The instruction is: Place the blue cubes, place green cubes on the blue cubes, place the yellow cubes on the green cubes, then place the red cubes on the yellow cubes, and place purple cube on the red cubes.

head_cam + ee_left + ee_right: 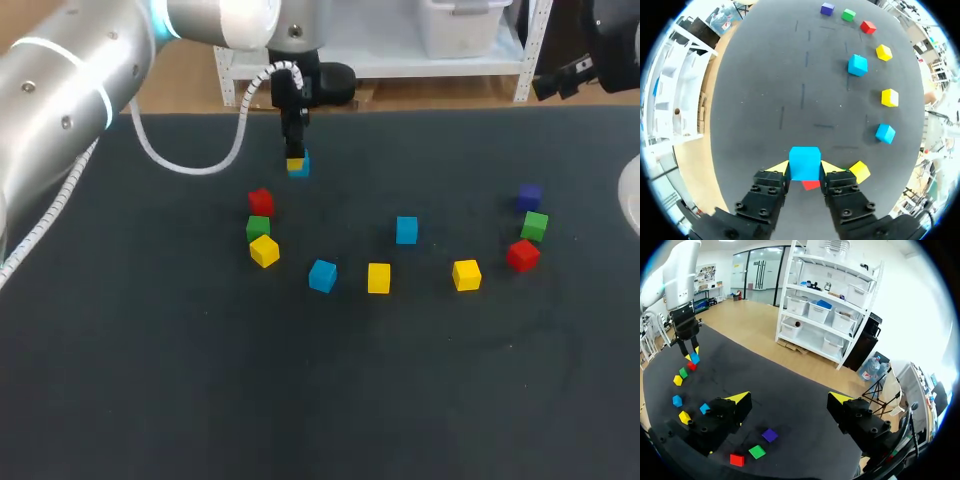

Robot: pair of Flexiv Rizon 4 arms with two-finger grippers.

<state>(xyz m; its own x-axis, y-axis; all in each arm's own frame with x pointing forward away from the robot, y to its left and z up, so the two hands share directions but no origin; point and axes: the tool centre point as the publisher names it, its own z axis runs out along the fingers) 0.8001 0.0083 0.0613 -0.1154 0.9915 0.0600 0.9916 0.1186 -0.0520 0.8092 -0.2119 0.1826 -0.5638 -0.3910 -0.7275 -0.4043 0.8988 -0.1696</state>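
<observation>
Gripping the blue cube [805, 161] by two opposite flat faces, the left gripper [805, 169] is clamped on it above the table [765, 100], with a red cube [811, 185] showing beneath. Small, rigid and probably light, the cube could pivot if pinched off-centre. Farther off, the right gripper [790, 399] hangs spread wide, holding nothing.

The table [150, 380] carries a dark, matt, cloth-like covering. The left arm [60, 110] has a silver-grey satin housing, seemingly metal, and a white ribbed plastic conduit [190, 168]. The left gripper [805, 167] and right gripper [790, 400] have matt black finger bodies with smooth yellow tips. The blue cube [805, 160] clamped in the left gripper has smooth, low-gloss faces; its material cannot be determined.
</observation>
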